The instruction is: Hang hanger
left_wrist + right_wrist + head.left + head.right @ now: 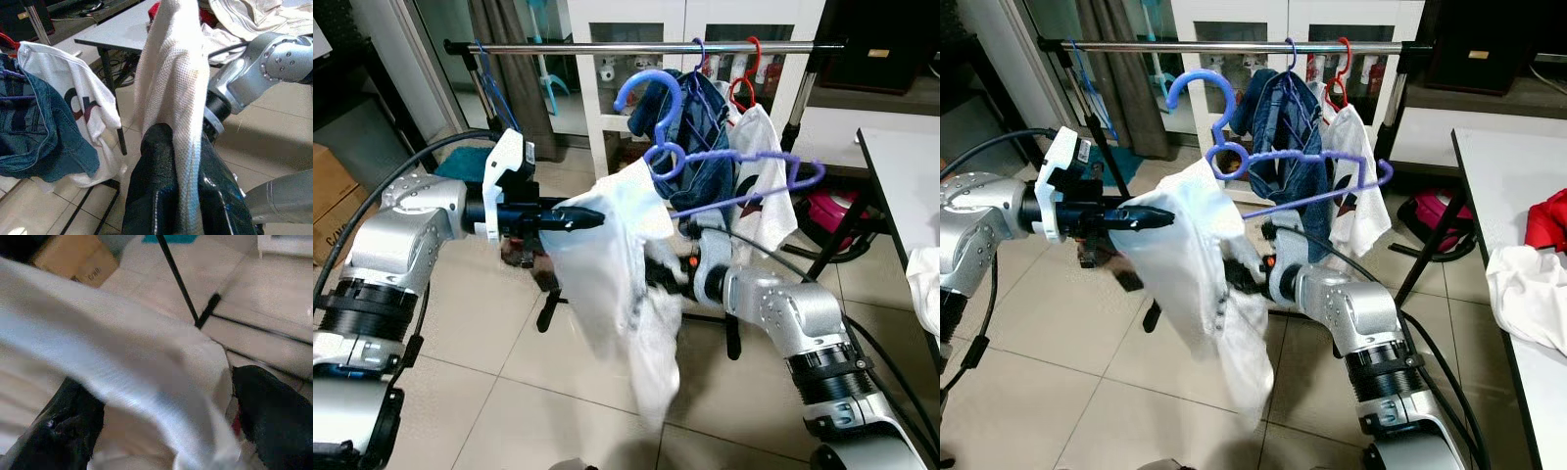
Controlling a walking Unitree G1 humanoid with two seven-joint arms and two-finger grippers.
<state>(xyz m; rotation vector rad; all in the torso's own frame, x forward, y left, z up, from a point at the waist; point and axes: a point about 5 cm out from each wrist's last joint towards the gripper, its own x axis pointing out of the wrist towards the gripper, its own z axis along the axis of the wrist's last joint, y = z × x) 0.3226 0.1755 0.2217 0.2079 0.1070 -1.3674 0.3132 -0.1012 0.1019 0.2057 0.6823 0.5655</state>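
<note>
The left arm reaches forward from the robot's left side, forearm level, wrist straight. The left gripper (579, 218) points toward the robot's right, its jaws pinched together on a fold of white garment (607, 264). The right arm bends at the elbow and reaches forward and to the left, the right gripper (161, 416) buried under the same cloth, jaws spread wide with fabric draped between them.
</note>
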